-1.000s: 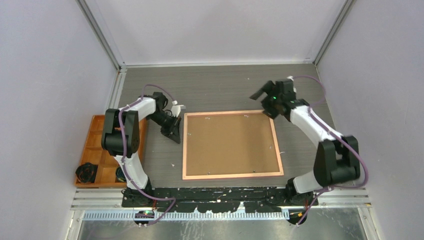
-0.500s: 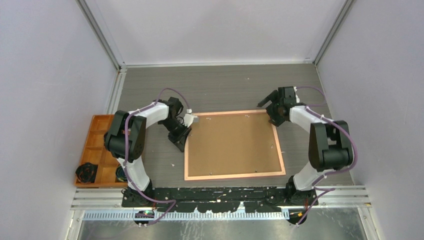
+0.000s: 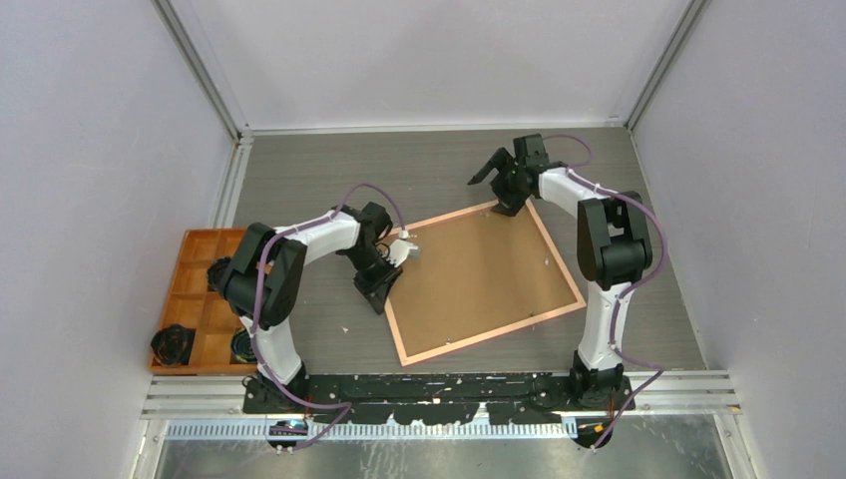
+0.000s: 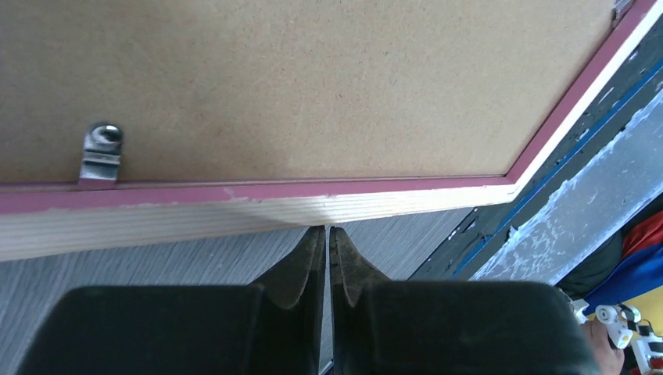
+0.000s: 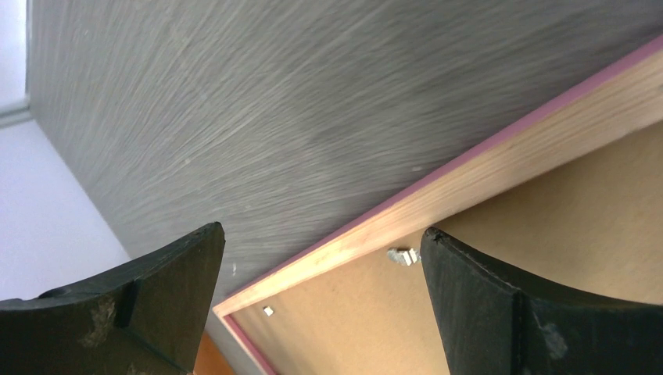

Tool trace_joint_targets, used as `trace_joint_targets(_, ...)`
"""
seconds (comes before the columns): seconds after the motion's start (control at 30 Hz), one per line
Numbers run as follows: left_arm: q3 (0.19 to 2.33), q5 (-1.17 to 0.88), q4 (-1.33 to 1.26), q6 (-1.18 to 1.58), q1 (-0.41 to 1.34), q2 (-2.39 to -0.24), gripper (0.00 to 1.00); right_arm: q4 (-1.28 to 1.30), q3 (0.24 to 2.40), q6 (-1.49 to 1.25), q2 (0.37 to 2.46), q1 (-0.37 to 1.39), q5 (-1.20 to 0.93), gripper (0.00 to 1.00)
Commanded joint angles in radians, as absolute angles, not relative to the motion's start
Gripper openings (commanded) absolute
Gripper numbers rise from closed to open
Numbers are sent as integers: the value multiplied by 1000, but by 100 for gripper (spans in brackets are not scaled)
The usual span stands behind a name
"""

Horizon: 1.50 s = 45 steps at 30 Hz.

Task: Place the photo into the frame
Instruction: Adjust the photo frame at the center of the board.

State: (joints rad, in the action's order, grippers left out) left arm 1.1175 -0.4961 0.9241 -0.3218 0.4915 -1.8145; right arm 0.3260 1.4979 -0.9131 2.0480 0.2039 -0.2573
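1. Left fingers clenched on nothing, tips at the frame's left edge.
2. Right fingers spread wide over the frame's far corner, gripping nothing.
3. Frame lies back-up, skewed on the desk, brown backing board inside.

Frame: lies back up, front face hidden. Whatever lies beneath the backing board is unseen. In both wrist views the frame runs off the picture edges. Orange tray: dark coiled contents too small to identify.
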Motion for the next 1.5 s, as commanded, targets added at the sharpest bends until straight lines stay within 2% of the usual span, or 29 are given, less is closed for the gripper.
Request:
trace_joint_targets(0.0, 1180, -553, 991, -352, 462, -1789, 8, 386, 1583, -872, 1968, 93, -278, 100)
trace_joint_targets(0.17, 1246, -603, 1130, -440, 448, -1754, 10, 436, 1506, -818, 1876, -20, -203, 100)
trace_joint_targets(0.33, 1446, -545, 1169, -472, 360, -1765, 12, 457, 1277, -831, 1693, -74, -78, 100)
trace_joint_targets(0.47, 1706, -476, 1097, -359, 245, -1943, 13, 514, 1107, -872, 1507, -80, -43, 100)
trace_joint_targets(0.6, 1962, -401, 1050, -258, 203, -2162, 13, 768, 1058, -892, 1408, -82, 16, 100)
trace_joint_targets(0.77, 2135, -410, 1087, -205, 202, -2372, 13, 1008, 974, -859, 1295, -98, 87, 100)
trace_joint_targets(0.9, 2067, -436, 1041, -195, 205, -2379, 12, 997, 852, -904, 1149, -104, 81, 100)
trace_joint_targets(1.1, 1881, -493, 991, -241, 216, -2302, 12, 822, 664, -1003, 1105, -106, -37, 100)
trace_joint_targets(1.27, 1741, -507, 984, -304, 223, -2240, 11, 643, 572, -1037, 1142, -106, -51, 100)
trace_joint_targets(1.47, 1589, -518, 1008, -394, 225, -2165, 10, 460, 613, -1016, 1265, -113, -28, 100)
